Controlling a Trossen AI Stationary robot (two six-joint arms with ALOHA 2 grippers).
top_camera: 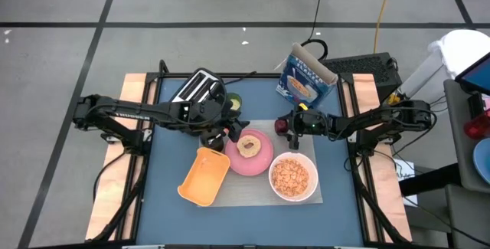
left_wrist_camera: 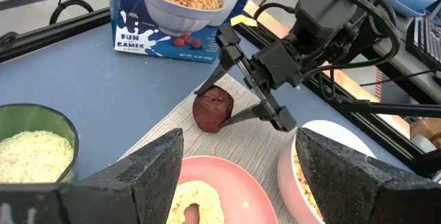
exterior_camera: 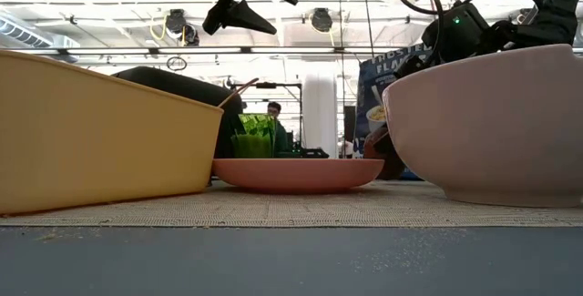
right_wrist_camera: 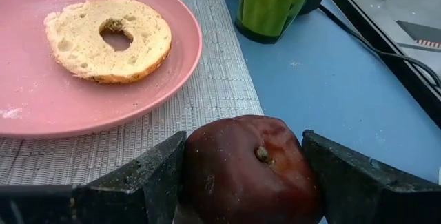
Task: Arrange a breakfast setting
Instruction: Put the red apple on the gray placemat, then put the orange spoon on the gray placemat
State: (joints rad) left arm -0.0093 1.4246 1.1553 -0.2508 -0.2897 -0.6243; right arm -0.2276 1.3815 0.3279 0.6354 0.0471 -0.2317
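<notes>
A grey mat [top_camera: 246,191] lies mid-table. On it sit a pink plate [top_camera: 260,161] with a bagel half [top_camera: 249,145], a white bowl [top_camera: 292,177] of tan cereal, and part of a yellow tray [top_camera: 204,177]. My right gripper [right_wrist_camera: 243,141] reaches in from the table's right and is opening around a dark-red fruit [left_wrist_camera: 213,108] at the mat's far edge. My left gripper [left_wrist_camera: 239,141] hangs open above the plate's left side and holds nothing. My right gripper has the fruit between its two fingers [left_wrist_camera: 258,112], one on each side [right_wrist_camera: 196,176]. The fingers slant down from the table's right. The fruit's stem end [right_wrist_camera: 262,155] faces back toward the wrist. Its underside sits on the mat's far corner [left_wrist_camera: 210,129].
A black-and-silver toaster [top_camera: 199,88] stands at the far left. A green cup [top_camera: 233,102] is beside it. A blue cereal box [top_camera: 305,76] stands at the far right behind my right gripper. Bare blue tabletop lies along the near edge.
</notes>
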